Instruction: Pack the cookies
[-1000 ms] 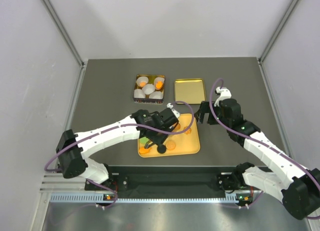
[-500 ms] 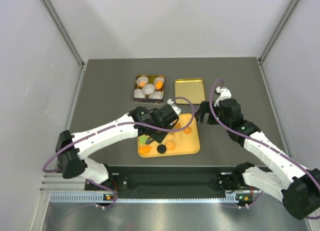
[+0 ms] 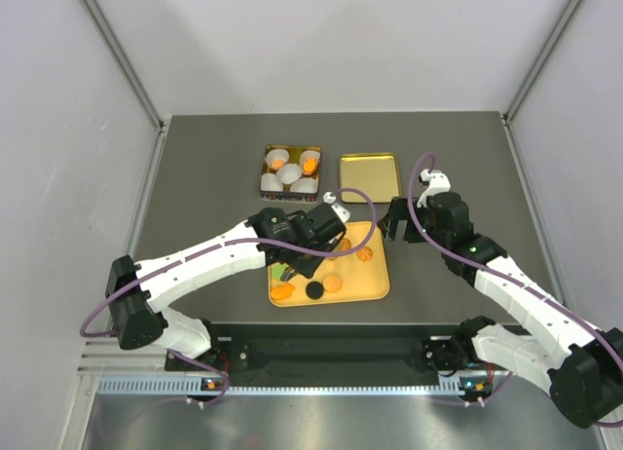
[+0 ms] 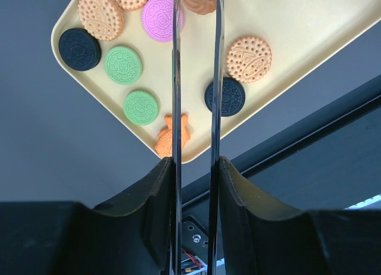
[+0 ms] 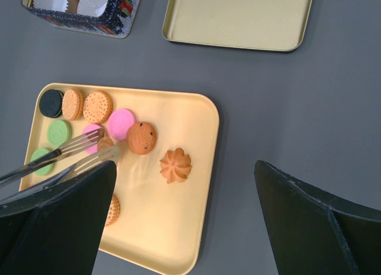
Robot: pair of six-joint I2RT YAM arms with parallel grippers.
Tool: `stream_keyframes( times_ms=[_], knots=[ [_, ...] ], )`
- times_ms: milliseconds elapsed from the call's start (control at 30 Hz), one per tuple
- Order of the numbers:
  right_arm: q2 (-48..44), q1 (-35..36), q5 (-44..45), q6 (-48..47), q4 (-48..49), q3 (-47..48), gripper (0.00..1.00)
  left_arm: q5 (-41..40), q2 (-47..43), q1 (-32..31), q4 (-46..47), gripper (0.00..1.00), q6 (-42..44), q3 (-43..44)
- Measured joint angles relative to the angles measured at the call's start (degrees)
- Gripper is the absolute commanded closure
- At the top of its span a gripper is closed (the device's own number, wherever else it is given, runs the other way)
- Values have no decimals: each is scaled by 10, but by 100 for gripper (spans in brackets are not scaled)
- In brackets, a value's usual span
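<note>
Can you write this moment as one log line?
left gripper: shut on tongs | tongs: pinching cookie over tray | right gripper: open, hovering

No words, brands or numbers can be read anywhere: the embossed marks on the cookies [image 4: 249, 59] and the print on the tin [image 5: 119, 23] are illegible.

Cookies [image 5: 95, 106] lie flat on yellow tray [image 5: 178, 239]: black one [image 5: 51, 102], two tan and two pink crowded at its far-left corner, two green [image 5: 59, 132] just nearer, speckled brown disc [image 5: 141, 137] mid-tray, ridged orange flower [image 5: 175, 165] just beside it, another black [image 4: 225, 96] near the front edge.
</note>
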Motion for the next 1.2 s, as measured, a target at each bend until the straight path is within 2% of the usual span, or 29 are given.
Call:
stream_keyframes(
  times_ms=[567, 833, 1067, 1200],
  knots=[
    [0, 0, 0, 0, 0, 0, 0, -20, -6, 3, -6, 66, 0, 17],
    [0, 0, 0, 0, 0, 0, 0, -43, -7, 19, -10, 66, 2, 62],
    [0, 0, 0, 0, 0, 0, 0, -66, -2, 66, -2, 66, 9, 107],
    [0, 0, 0, 0, 0, 0, 0, -74, 16, 121, 22, 66, 16, 126]
  ],
)
